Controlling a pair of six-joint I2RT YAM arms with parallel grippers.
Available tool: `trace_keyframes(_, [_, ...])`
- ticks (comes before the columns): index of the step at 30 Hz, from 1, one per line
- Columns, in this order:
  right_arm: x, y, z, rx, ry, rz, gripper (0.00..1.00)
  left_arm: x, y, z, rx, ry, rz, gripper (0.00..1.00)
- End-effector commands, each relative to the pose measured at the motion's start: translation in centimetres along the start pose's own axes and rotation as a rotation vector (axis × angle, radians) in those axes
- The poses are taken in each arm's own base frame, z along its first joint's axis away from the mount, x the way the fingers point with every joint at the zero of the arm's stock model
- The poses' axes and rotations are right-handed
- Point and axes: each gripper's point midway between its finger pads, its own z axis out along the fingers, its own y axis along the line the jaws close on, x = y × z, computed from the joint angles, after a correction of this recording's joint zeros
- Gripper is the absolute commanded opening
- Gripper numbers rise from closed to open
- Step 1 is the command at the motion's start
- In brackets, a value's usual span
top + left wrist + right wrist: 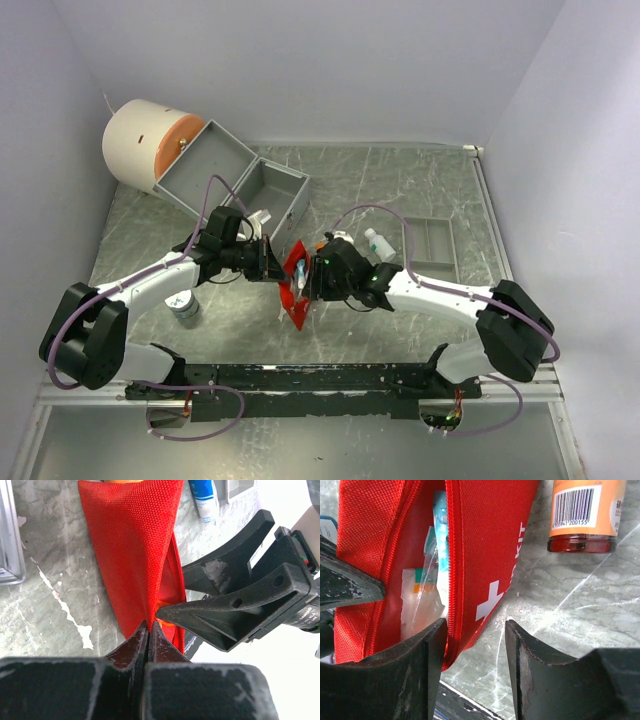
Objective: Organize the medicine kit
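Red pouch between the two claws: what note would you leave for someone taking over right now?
Left claw: shut on the red pouch at its edge, holding it open.
Right claw: open, fingers straddling the cross-marked flap.
Done: sachets are inside the pouch.
Orange-label bottle and white bottle lie on the table nearby; the grey case stands open behind.
To do: load the bottles, close the pouch, pack the case.

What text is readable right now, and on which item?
"KIT", beside a white cross: pouch.
"6 935941 200155", as best it reads, under a barcode: orange bottle.
Sachets inside the pouch: print blurred, unreadable.
Blue-white bottle: print too small to read.
Sticker at the right edge of the left wrist view: too small to read.
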Motion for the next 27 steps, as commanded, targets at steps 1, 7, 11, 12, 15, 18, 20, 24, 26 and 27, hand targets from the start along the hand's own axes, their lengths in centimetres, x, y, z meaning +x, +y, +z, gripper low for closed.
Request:
trace_keyframes(1, [-2.1,1.4,-1.1,-0.025,-0.065,-0.017,0.52,-0.8,-1.0,-0.4,0.017,-0.011,0.052,0.07])
trace_keyframes(7, [-6.5,2.1,-3.9,-0.113,-0.159,-0.272,0.56,-0.7,-1.7,-0.4,0.056,0.032,0.127,0.07])
trace_keyframes(11, [-8.2,2.0,-4.5,-0.221,-0.157,-0.575,0.52,-0.7,-2.4,-0.6,0.079,0.063,0.217,0.07])
trace_keyframes(12, [-8.8,2.3,-4.8,-0.250,-0.171,-0.635,0.51,-0.7,-2.5,-0.6,0.081,0.073,0.236,0.07])
trace_keyframes(15, [-11.0,3.9,-6.1,-0.341,-0.246,-0.801,0.51,-0.7,-2.9,-0.8,0.093,0.096,0.291,0.07])
trace_keyframes(18, [-13.5,4.0,-7.5,-0.420,-0.319,-0.880,0.52,-0.8,-3.7,-1.0,0.124,0.120,0.351,0.07])
trace_keyframes(20, [-15.8,3.7,-8.7,-0.471,-0.343,-0.863,0.53,-0.8,-4.1,-1.2,0.135,0.142,0.386,0.07])
trace_keyframes(24, [-16.9,3.1,-9.1,-0.537,-0.284,-0.897,0.55,-1.1,-5.2,-1.8,0.169,0.157,0.463,0.07])
trace_keyframes(26, [-16.4,3.5,-9.2,-0.587,-0.261,-0.925,0.56,-1.2,-5.8,-2.1,0.197,0.161,0.505,0.07])
trace_keyframes(27, [-16.2,3.7,-9.3,-0.611,-0.256,-0.937,0.57,-1.2,-6.2,-2.4,0.214,0.162,0.526,0.07])
